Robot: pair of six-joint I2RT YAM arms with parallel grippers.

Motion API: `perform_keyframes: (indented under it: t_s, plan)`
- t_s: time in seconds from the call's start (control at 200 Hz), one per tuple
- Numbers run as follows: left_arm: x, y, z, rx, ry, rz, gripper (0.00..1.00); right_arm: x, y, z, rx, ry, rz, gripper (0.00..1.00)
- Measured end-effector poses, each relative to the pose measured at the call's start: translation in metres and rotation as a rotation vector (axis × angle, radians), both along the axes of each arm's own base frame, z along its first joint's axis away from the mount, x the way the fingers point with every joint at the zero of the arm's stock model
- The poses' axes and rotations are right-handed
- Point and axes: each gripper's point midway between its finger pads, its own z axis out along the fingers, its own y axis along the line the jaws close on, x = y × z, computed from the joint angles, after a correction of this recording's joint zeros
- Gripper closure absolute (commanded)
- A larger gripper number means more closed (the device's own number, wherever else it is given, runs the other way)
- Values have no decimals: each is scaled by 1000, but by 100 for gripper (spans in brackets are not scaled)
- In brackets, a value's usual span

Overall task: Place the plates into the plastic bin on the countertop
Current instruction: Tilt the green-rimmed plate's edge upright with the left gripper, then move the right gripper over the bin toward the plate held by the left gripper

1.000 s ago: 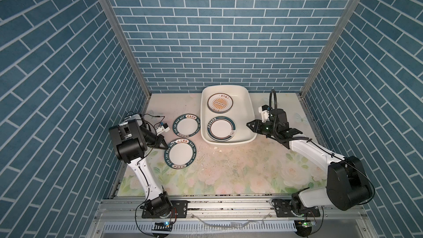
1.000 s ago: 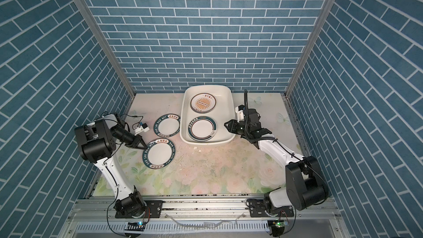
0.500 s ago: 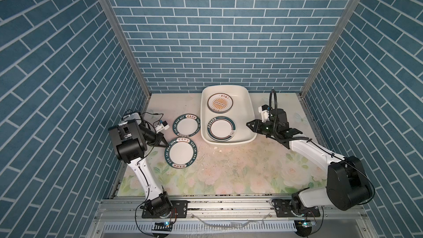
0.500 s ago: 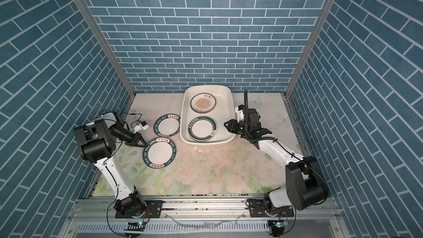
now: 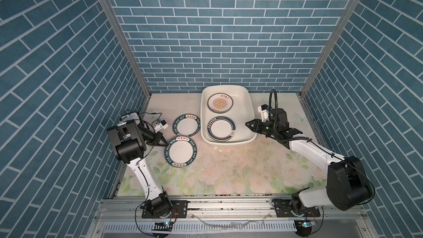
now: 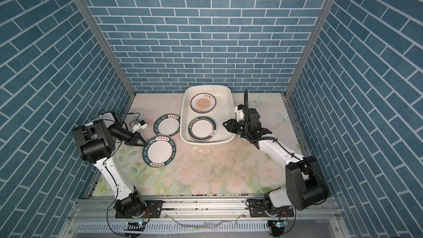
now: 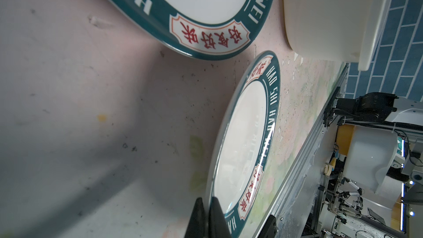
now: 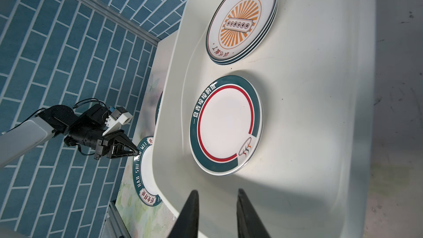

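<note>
**K:** Quickly, near to far: where's everything on the countertop?

**M:** Nearest is a lettered plate, teal rim, on the left side outside the bin. The left gripper is at its left edge. In the left wrist view both fingers are clamped on that rim, which sits between them. Can't tell if the plate is off the surface.

**K:** Next?

**M:** A second lettered plate lies flat just beyond it, with a narrow gap between the two. It's just beside the left wall of the plastic bin and nothing is holding it.

**K:** And the bin itself?

**M:** It's centre-right, long axis running away from the rail. The teal-and-red ringed plate lies flat in the near half. The sunburst plates are stacked in the far half. At least three rims show in the right wrist view.

**K:** Right side?

**M:** The right gripper is at the bin's right rim, level with the ringed plate and pointing in over it. Its fingers are apart with nothing between them. Can't tell if it touches the rim.

**K:** Behind that?

**M:** Blue brick walls, close behind the bin's far end.
</note>
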Motion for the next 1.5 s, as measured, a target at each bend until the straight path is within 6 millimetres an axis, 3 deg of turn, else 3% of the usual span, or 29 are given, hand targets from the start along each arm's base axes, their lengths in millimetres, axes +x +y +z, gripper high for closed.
perform_keyframes:
  t_s: [1.105,1.501]
  plan:
    - [13,-2,12,-108,-30,27,100,-9,18,9,40,-5,79,70]
    - [15,-6,25,-144,-39,27,100,-16,61,31,64,-17,206,65]
